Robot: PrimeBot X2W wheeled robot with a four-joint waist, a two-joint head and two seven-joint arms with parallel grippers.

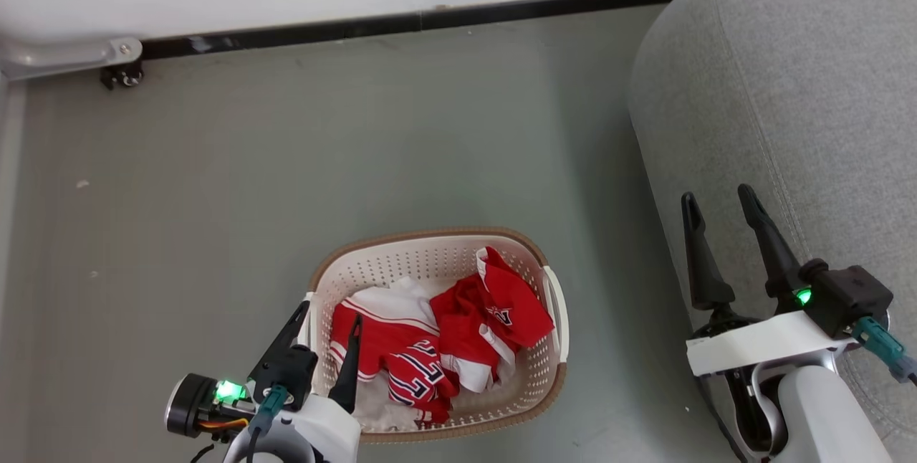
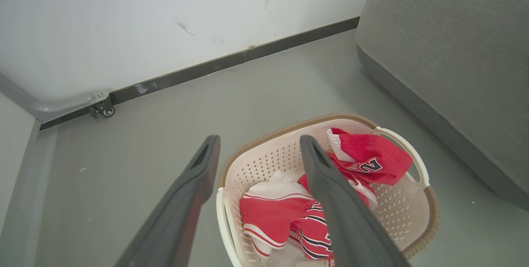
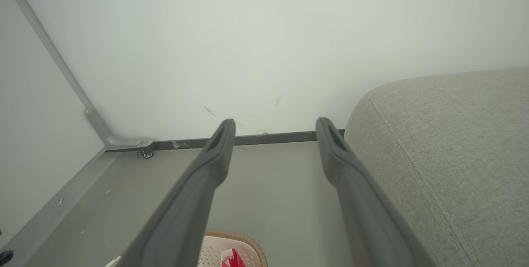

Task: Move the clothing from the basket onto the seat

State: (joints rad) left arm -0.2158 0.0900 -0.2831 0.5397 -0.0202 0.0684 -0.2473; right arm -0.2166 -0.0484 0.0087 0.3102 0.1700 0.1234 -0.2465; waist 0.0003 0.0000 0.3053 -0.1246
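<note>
Left gripper (image 1: pixel 329 311) is hovering with its fingers spread apart and empty over the near-left rim of the basket (image 1: pixel 430 234), presumably lining up for a descent. The clothing (image 1: pixel 430 337) is lying bunched inside, just ahead of and under its right finger. Right gripper (image 1: pixel 718 194) is likewise standing parted and holding nothing, raised alongside the seat (image 1: pixel 788 90), which is extending ahead and to its right, probably keeping clear of the left arm's working zone.

Held left gripper (image 1: pixel 329 310) at lower left, jaws spread and empty; held right gripper (image 1: pixel 718 193) at right, jaws likewise spread, empty.
</note>
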